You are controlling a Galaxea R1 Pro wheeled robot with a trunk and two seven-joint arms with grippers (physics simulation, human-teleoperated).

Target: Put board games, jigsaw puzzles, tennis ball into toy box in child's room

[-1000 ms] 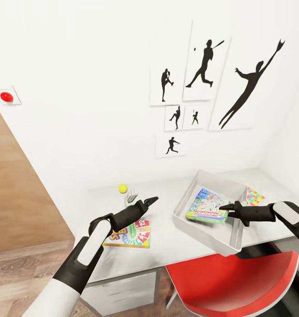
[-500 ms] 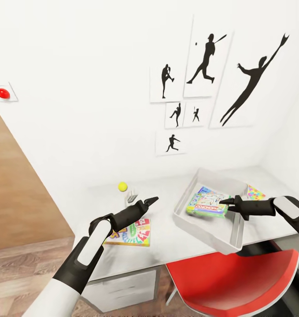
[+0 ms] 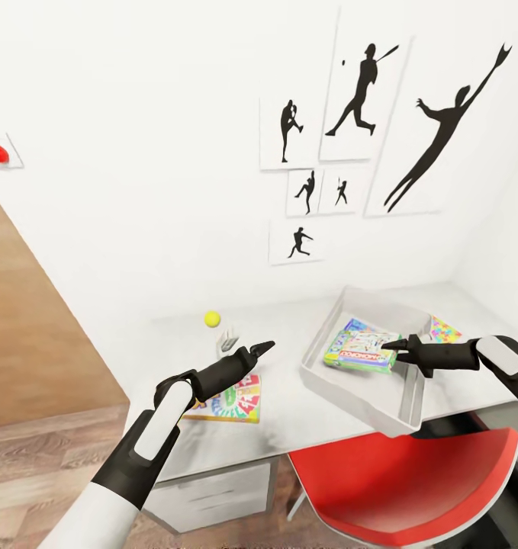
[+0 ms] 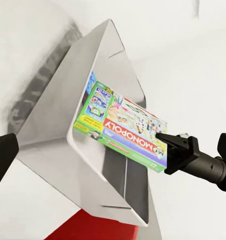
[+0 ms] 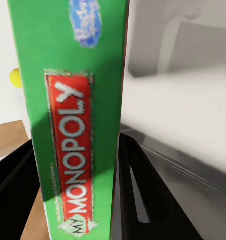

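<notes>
Here the Monopoly box (image 3: 362, 352) lies inside the toy box (image 3: 365, 396), its long axis running across the bin, pinched at one end by the right gripper (image 3: 390, 345). A blue game box (image 3: 353, 326) peeks from beneath it. Beyond the toy box's far corner sits a jigsaw puzzle (image 3: 445, 330). Left of the bin, the left gripper (image 3: 263, 348), fingers spread wide, hovers over a lettered game box (image 3: 232, 402); the tennis ball (image 3: 212, 319) rests farther back.
</notes>
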